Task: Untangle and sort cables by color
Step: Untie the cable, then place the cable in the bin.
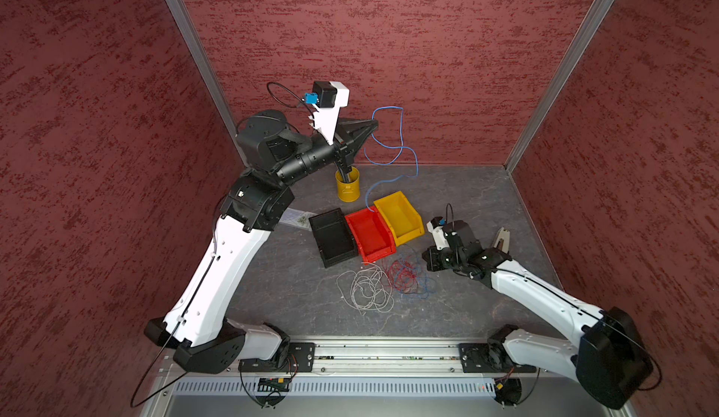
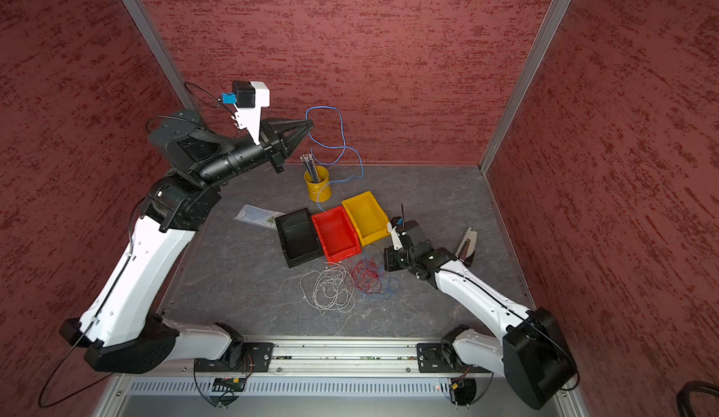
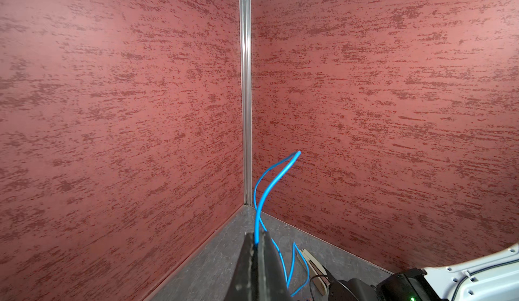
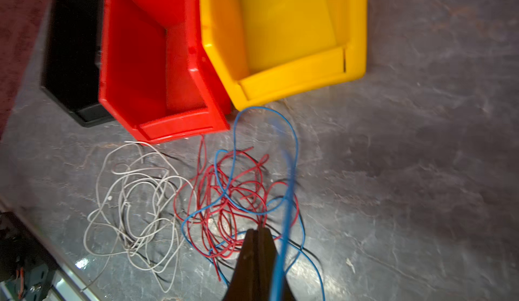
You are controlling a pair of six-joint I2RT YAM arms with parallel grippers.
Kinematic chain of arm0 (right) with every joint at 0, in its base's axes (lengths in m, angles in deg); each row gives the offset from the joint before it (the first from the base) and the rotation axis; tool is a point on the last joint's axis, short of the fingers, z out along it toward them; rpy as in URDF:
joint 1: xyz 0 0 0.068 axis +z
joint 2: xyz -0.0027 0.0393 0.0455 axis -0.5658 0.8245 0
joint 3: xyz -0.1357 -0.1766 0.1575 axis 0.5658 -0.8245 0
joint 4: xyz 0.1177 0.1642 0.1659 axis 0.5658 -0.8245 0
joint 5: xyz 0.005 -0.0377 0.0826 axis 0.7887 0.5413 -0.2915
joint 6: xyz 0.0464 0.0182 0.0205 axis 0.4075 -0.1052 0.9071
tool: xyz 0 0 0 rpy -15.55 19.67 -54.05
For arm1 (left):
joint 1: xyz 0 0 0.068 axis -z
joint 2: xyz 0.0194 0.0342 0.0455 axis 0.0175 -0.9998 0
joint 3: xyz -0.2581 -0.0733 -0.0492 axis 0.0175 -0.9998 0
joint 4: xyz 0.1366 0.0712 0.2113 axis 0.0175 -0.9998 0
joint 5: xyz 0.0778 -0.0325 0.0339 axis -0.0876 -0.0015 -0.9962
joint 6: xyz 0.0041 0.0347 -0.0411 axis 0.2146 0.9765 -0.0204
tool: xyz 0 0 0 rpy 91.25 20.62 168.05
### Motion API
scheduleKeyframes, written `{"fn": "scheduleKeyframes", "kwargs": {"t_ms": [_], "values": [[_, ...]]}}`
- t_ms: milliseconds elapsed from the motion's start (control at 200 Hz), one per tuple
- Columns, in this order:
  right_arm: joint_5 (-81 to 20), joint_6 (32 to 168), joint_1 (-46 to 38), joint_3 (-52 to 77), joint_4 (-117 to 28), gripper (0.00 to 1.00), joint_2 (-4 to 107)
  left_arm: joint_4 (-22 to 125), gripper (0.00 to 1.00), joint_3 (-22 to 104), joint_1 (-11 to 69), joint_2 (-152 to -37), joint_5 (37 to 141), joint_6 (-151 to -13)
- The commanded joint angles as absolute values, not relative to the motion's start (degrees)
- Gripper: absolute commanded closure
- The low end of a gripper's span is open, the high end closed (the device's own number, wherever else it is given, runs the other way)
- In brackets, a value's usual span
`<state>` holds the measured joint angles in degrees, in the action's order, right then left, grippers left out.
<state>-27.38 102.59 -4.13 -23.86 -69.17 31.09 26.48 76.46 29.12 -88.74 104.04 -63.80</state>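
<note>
The left gripper (image 1: 374,125) is held high over the table, its fingers (image 3: 244,257) pressed together on a blue cable (image 3: 256,221). That cable loops in the air beyond the tips, then trails down past the yellow cup (image 2: 319,193) to the far rim of the red bin (image 1: 375,256). The red bin sits between the black bin (image 1: 340,259) and the yellow bin (image 1: 410,236). The right gripper (image 4: 255,233) is low over the table (image 1: 486,201), its jaws closed tight, the tips right over a knot of red cables (image 1: 400,273) with blue strands (image 4: 235,136) threaded through. One blurred blue strand runs close alongside those fingers; I can't tell whether they pinch anything. The whitish-grey cables (image 1: 367,290) lie in their own loose heap just beside the red knot, in front of the bins.
</note>
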Motion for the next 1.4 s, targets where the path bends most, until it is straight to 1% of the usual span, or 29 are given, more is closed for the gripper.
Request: {"fn": "scheduleKeyframes", "kwargs": {"t_ms": [0, 185, 496, 877, 1112, 1398], "values": [[-23.1, 106.1, -4.0, -25.4, -69.1, 1.0, 31.2, 25.7, 1.0, 76.8, 27.0, -87.0, 105.2, -63.8], [-24.4, 105.7, -3.9, -23.1, -70.1, 1.0, 33.2, 24.7, 1.0, 74.5, 24.5, -85.0, 106.1, -64.3], [-26.8, 105.0, -4.0, -18.2, -72.6, 1.0, 34.6, 28.2, 1.0, 62.5, 21.3, -79.3, 105.2, -65.4], [-27.8, 105.1, -3.9, -17.7, -71.8, 1.0, 35.7, 34.2, 1.0, 47.6, 20.0, -72.3, 102.5, -63.8], [-29.0, 104.7, -3.9, -16.2, -72.0, 1.0, 38.6, 37.1, 1.0, 42.0, 17.4, -70.4, 102.5, -62.9], [-29.0, 104.7, -4.0, -16.5, -72.7, 1.0, 38.7, 43.9, 1.0, 33.8, 15.4, -69.4, 104.1, -63.2]]}}
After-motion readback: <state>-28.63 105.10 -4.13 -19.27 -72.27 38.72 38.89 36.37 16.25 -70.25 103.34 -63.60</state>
